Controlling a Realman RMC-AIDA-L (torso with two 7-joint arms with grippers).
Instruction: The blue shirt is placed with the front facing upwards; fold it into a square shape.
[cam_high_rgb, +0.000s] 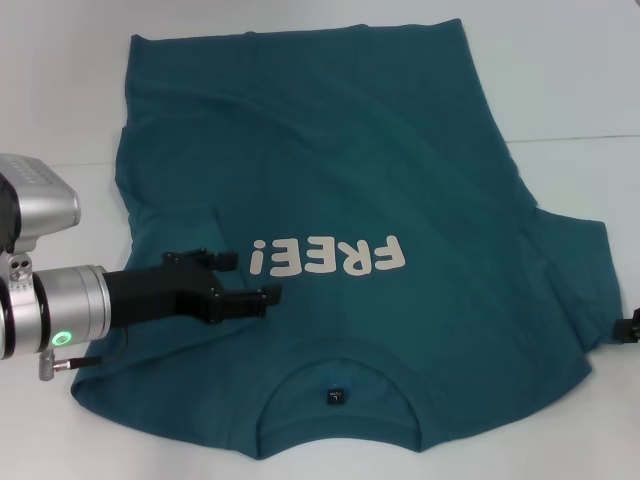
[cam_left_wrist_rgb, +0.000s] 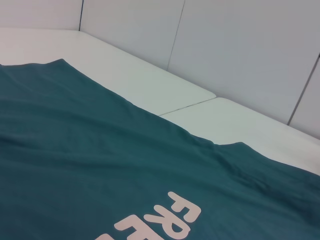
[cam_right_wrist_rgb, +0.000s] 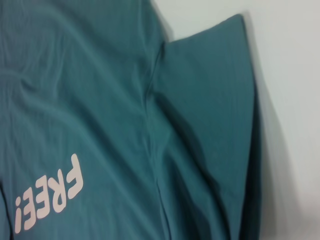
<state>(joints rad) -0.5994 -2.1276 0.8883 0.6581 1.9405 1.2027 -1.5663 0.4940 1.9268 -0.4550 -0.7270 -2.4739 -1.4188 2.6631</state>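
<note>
Head view: shirt (cam_high_rgb: 340, 200) lying front up across the white tabletop (cam_high_rgb: 560, 70), collar nearest the robot, hem at the far side, "FREE!" lettering (cam_high_rgb: 330, 258) reading upside down from here. Small dark label (cam_high_rgb: 334, 397) showing inside the neckline. Left sleeve folded in over the body, right sleeve (cam_high_rgb: 585, 290) spreading toward the tabletop's right edge. Left end effector (cam_high_rgb: 245, 282) reaching in from the left over the shirt's left chest, just beside the exclamation mark, black fingers (cam_high_rgb: 250, 300) standing apart with nothing between them; hovering or touching the cloth, not clear. Green light (cam_high_rgb: 61, 338) glowing on the silver wrist. Right end effector (cam_high_rgb: 630, 330) barely peeking in at the right edge, just beside the right sleeve; fingers' state impossible to tell.

Left wrist view: looking low across the shirt (cam_left_wrist_rgb: 100, 165) toward pale wall panels (cam_left_wrist_rgb: 240, 55), part of the lettering (cam_left_wrist_rgb: 165, 222) in the foreground, a seam (cam_left_wrist_rgb: 187, 106) running through the tabletop beyond the cloth. No fingers showing.

Right wrist view: looking down on the right sleeve (cam_right_wrist_rgb: 210, 115) drawn up in creases against the white tabletop (cam_right_wrist_rgb: 290, 60), lettering (cam_right_wrist_rgb: 47, 197) off to one side, soft wrinkles running across the body. No fingers showing.
</note>
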